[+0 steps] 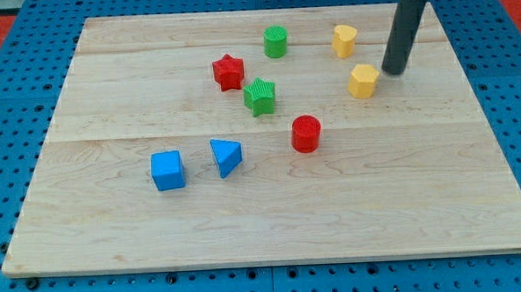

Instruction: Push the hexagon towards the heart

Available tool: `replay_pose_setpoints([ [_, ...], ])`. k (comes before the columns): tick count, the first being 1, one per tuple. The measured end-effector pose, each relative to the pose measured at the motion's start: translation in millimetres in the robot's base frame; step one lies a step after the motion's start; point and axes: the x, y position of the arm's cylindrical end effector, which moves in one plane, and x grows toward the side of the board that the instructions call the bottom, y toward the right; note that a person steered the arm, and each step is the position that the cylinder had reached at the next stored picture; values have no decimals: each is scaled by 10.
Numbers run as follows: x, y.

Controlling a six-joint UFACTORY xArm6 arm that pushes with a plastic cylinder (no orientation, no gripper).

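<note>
The yellow hexagon [362,80] sits on the wooden counter [246,226] toward the view's upper right, and the yellow heart [345,40] lies just beyond it toward the view's top, slightly to the left. My tip [391,73], the end effector here, is a bare rod that grasps nothing; it rests just to the view's right of the hexagon, near or touching its edge. The hexagon therefore lies to the left of my tip, while the heart lies up and left. Pushing from here would likely send the hexagon leftward, so I judge the tip should first come around to the hexagon's lower side.
</note>
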Motion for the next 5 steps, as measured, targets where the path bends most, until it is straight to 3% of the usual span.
replay_pose_setpoints([
  [4, 280, -640],
  [5, 96, -989],
])
